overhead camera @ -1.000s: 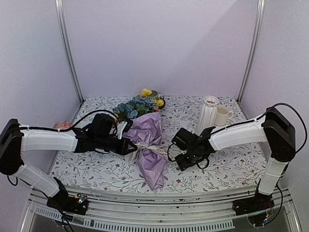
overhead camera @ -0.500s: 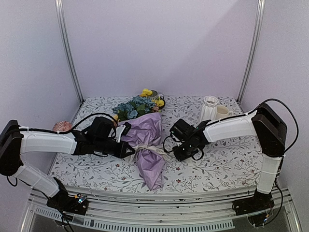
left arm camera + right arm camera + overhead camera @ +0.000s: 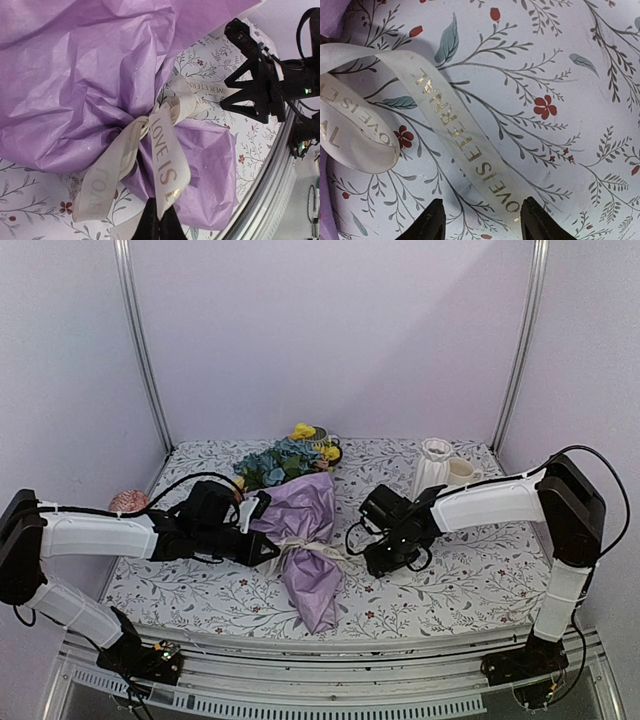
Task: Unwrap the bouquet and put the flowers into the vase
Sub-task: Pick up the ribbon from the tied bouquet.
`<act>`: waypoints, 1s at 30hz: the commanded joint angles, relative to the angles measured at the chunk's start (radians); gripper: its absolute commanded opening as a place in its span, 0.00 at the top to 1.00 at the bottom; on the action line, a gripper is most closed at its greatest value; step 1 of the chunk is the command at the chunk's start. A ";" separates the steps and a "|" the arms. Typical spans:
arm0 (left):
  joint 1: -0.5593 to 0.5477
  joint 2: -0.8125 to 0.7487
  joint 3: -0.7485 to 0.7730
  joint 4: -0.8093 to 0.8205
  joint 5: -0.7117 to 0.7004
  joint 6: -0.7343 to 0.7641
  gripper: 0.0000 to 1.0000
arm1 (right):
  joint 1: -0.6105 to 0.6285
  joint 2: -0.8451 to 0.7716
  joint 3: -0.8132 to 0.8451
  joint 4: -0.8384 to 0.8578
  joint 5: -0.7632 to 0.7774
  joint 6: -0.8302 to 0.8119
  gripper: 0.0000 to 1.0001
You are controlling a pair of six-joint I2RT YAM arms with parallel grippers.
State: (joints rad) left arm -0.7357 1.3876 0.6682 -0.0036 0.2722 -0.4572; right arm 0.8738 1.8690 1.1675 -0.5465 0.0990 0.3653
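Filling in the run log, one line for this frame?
left gripper: shut on ribbon tail | right gripper: open, astride other tail | bouquet: tied, lying on table | vase: upright

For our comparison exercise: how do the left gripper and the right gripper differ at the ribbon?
The left gripper is shut; the right gripper is open. The left gripper pinches one tail of the ribbon; the right gripper only straddles another tail. Both hang low beside the bouquet.

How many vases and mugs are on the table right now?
2. The white ribbed vase stands at the back right; the cream mug sits just right of it. Another vessel may be hidden behind the flowers.
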 commanded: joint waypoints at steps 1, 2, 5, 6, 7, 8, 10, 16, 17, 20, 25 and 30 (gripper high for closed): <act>-0.004 -0.014 -0.013 0.016 -0.005 -0.006 1.00 | -0.007 -0.058 -0.021 -0.049 0.032 0.007 0.40; -0.003 -0.014 -0.013 0.016 -0.006 -0.006 1.00 | -0.007 -0.061 -0.024 -0.054 0.036 0.009 0.35; -0.004 -0.014 -0.010 0.013 -0.008 -0.005 1.00 | -0.007 -0.058 -0.043 -0.060 0.033 0.012 0.30; -0.003 -0.014 -0.010 0.013 -0.008 -0.005 1.00 | -0.007 -0.053 -0.049 -0.058 0.020 0.011 0.30; -0.003 -0.013 -0.010 0.013 -0.010 -0.007 1.00 | -0.007 -0.045 -0.052 -0.058 0.005 0.007 0.31; -0.003 -0.012 -0.008 0.013 -0.010 -0.006 1.00 | -0.007 -0.034 -0.055 -0.058 -0.008 0.005 0.31; -0.003 -0.013 -0.006 0.013 -0.009 -0.007 1.00 | -0.013 -0.012 -0.058 -0.062 -0.034 0.001 0.34; -0.004 -0.015 -0.002 0.006 -0.009 -0.008 1.00 | -0.046 0.048 -0.043 -0.099 -0.069 -0.003 0.39; -0.003 -0.016 -0.001 0.004 -0.011 -0.008 1.00 | -0.046 0.055 -0.036 -0.109 -0.076 -0.008 0.40; -0.003 -0.017 0.002 0.001 -0.016 -0.009 1.00 | -0.047 0.088 0.000 -0.166 -0.087 -0.032 0.42; -0.003 -0.015 0.022 -0.011 -0.017 -0.002 1.00 | -0.048 0.134 0.089 -0.286 -0.086 -0.097 0.43; -0.003 -0.020 0.027 -0.013 -0.020 -0.001 1.00 | -0.048 0.181 0.148 -0.348 -0.074 -0.125 0.47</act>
State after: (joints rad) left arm -0.7357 1.3876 0.6746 -0.0135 0.2565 -0.4610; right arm 0.8345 1.9617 1.3071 -0.8043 0.0383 0.2821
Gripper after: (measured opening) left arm 0.007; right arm 0.534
